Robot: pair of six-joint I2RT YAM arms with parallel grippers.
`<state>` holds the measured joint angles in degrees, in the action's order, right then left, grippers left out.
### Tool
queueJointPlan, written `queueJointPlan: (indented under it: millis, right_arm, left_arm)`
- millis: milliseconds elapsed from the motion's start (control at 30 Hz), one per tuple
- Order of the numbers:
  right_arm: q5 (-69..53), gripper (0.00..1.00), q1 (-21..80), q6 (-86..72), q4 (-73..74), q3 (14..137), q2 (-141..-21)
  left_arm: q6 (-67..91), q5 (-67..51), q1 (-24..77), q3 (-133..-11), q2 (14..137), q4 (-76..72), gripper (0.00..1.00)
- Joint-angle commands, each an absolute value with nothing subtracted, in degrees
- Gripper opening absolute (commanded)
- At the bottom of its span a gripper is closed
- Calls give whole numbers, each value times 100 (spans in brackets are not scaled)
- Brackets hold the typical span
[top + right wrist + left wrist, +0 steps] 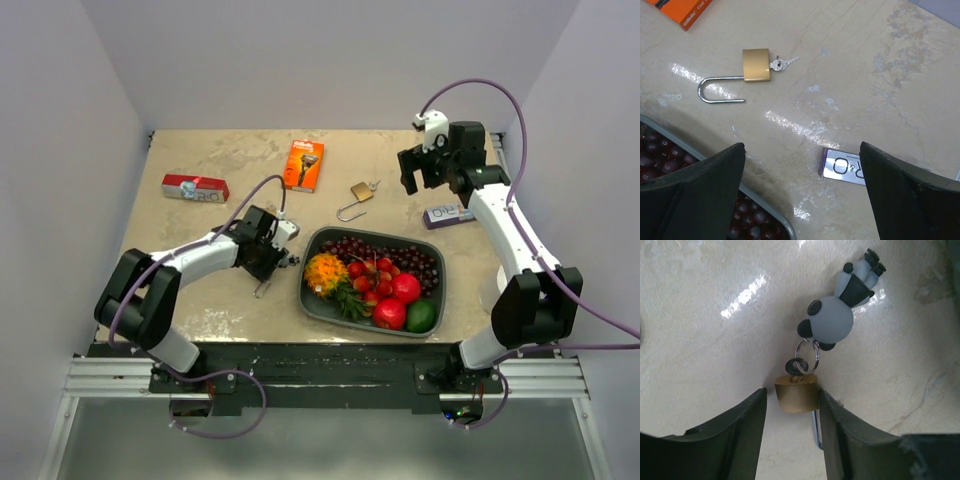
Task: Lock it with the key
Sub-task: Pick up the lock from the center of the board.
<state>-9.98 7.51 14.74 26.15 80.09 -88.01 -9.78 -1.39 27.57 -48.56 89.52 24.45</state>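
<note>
A small brass padlock (796, 394) lies on the table in the left wrist view, with a key (795, 366) in its keyhole. A ring joins that key to a grey panda charm (832, 322). My left gripper (791, 391) straddles the lock body: the right finger touches it and a narrow gap shows at the left finger. The steel shackle (817, 430) runs back beside the right finger. A second brass padlock (756, 65) (361, 191) lies mid-table with its shackle swung open and a silver key (785, 63) in it. My right gripper (801, 146) (422, 172) hovers wide open to the right of it, holding nothing.
A grey tray (440, 250) of grapes, apples and other fruit stands at the front centre, close to the left gripper. An orange razor pack (304, 165) and a red box (195, 188) lie further back. A purple-and-white box (842, 167) (448, 214) sits under the right gripper.
</note>
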Motion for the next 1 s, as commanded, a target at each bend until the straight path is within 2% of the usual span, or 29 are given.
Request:
queueJointPlan:
  millis: [0, 100, 200, 233, 333, 467, 633, 967]
  right_arm:
    - [-949, 99, 773, 1600, 2478, 7963, -8587]
    - [-1151, 99, 765, 1705, 2505, 7963, -8552]
    - [-1344, 99, 765, 1714, 2400, 7893, -8447]
    - [-1388, 99, 773, 1714, 2286, 7806, -8403]
    - [-1634, 99, 773, 1766, 1787, 7420, -8113]
    - [-2109, 99, 782, 1968, 1187, 6944, -7717]
    - [-2522, 99, 791, 2083, 1599, 7285, -7901]
    - [-3989, 99, 949, 2365, 1311, 6891, -7876]
  left_arm:
    - [-818, 9, 2821, -5097, 9131, 2338, 47]
    - [-835, 246, 2874, -5106, 9176, 2390, 38]
    - [-817, 272, 2874, -5150, 9167, 2522, 22]
    - [-791, 246, 2874, -5168, 9158, 2592, 14]
    - [-817, 45, 2874, -5308, 9044, 2838, 0]
    - [-1132, -272, 2839, -5659, 8729, 3111, 0]
    - [-1853, -965, 2690, -6073, 8482, 3812, 0]
    - [-2750, -2688, 2522, -8135, 9077, 5957, 0]
